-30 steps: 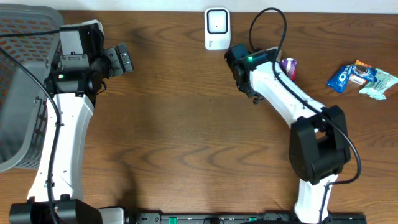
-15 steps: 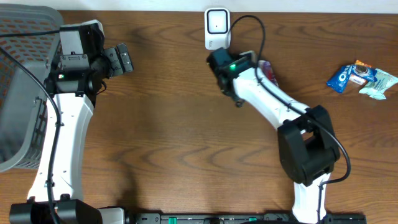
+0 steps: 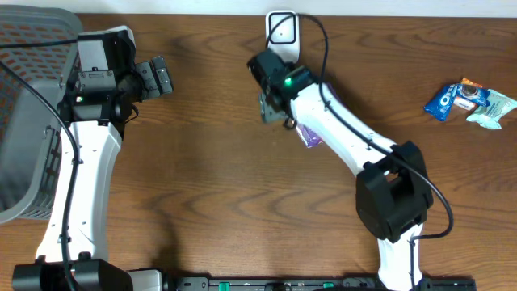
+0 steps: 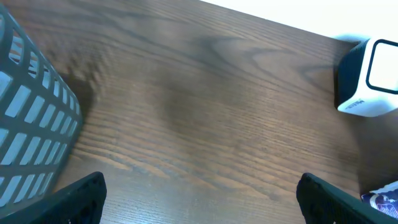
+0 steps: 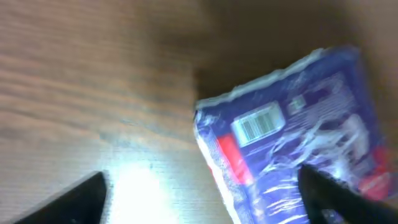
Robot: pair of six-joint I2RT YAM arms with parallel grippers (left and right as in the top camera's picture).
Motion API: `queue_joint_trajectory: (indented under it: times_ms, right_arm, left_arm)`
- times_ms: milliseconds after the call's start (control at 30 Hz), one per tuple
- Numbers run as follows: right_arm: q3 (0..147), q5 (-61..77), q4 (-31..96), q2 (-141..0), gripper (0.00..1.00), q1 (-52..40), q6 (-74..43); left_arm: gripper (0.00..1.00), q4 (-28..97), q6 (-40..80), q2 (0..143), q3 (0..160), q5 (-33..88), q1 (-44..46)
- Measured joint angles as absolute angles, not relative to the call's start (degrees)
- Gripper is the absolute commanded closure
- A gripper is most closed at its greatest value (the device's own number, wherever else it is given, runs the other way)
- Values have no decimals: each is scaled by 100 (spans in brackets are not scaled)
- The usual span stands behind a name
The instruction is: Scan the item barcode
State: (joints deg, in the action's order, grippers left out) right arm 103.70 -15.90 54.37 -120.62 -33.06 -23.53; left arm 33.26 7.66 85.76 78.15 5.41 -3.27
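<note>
Your item, the purple packet (image 5: pixel 292 143), lies on the tabletop (image 3: pixel 218 178) with its barcode (image 5: pixel 256 124) facing up toward the right wrist camera, though that view is blurred. From overhead you see it partly hidden under the right arm, a little toward you from the white scanner (image 3: pixel 282 34) and not touching it.

Your right end effector (image 5: pixel 208 194) hangs just over the packet with its fingers spread wide: one fingertip shows over bare wood, the other in front of the packet's lower corner. It is not pinching anything. The packet sits nearer that second finger than the first.

The scanner stands upright at the far edge of the tabletop, just behind the right wrist.

Your left end effector (image 3: pixel 157 77) is well apart from all this, on the left side, also spread wide and holding nothing — its wrist camera looks across bare wood toward the scanner. Beside it, at the far left, stands the grey mesh basket (image 3: pixel 24 145).

Off at the far right lie a blue snack packet (image 3: pixel 449 99) and a pale green packet (image 3: pixel 491 110), touching each other.
</note>
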Motion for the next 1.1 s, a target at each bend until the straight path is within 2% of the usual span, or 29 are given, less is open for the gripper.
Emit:
queue_joint_trajectory:
  times_ms: [133,167,300,433,500,867,1000,1100]
  right_arm:
    - [10733,-1540,5581,-12060,2,-2923,-2274]
    - [10755,-1538,5603,-12060,10,-2799,-2261]
    - [10750,-1409,5736,-12060,53,-2244,-2189]
    - [10663,-1007,5690,-12060,84,-1804,-2176]
    - [10586,-832,5684,-12060,92,-1708,-2178]
    - [9970,-482,5476,-12130,94,-1715,-2189]
    - [9531,-464,5299,-12130,99,-1752,-2300]
    - [9303,-491,5105,-12123,99,-1756,-2357]
  left_arm:
    - [2,3326,766,8576,7815,541,-327]
    - [2,3326,766,8576,7815,541,-327]
    - [2,3326,766,8576,7815,541,-327]
    - [2,3326,766,8576,7815,541,-327]
    - [2,3326,766,8576,7815,541,-327]
    - [2,3326,766,8576,7815,541,-327]
    - [2,3326,766,8576,7815,541,-327]
    - [2,3326,766,8576,7815,541,-327]
